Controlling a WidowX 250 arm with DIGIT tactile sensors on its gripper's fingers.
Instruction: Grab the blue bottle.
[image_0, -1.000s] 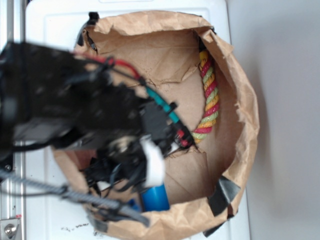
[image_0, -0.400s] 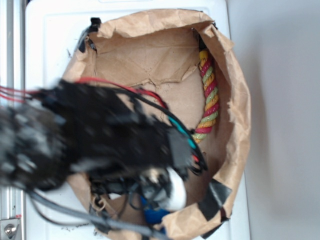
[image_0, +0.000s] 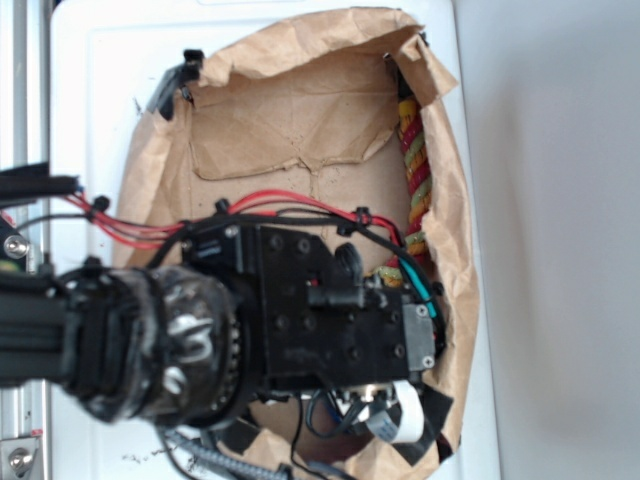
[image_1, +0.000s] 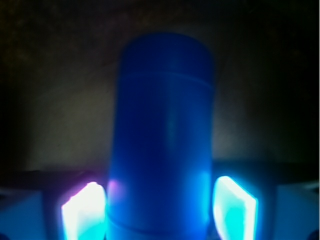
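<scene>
The blue bottle (image_1: 162, 125) fills the middle of the wrist view, its smooth cylindrical body running up between my fingers. My gripper (image_1: 159, 187) is open and straddles it. The left pad (image_1: 85, 210) sits right against the bottle's side, while the right pad (image_1: 235, 205) stands a narrow gap away. In the exterior view the black arm and gripper (image_0: 385, 415) hang low over the near end of the brown paper basket (image_0: 290, 110), and the bottle is hidden under them.
A red-yellow-green twisted rope (image_0: 415, 170) lies along the basket's right wall. The crumpled paper walls rise around the gripper, with black tape (image_0: 175, 85) at the rim. The basket rests on a white surface (image_0: 100, 100).
The arm has swung right and down into the basket's near end, now covering the bottle that showed below it a second ago. The basket's right wall has been pushed inward.
</scene>
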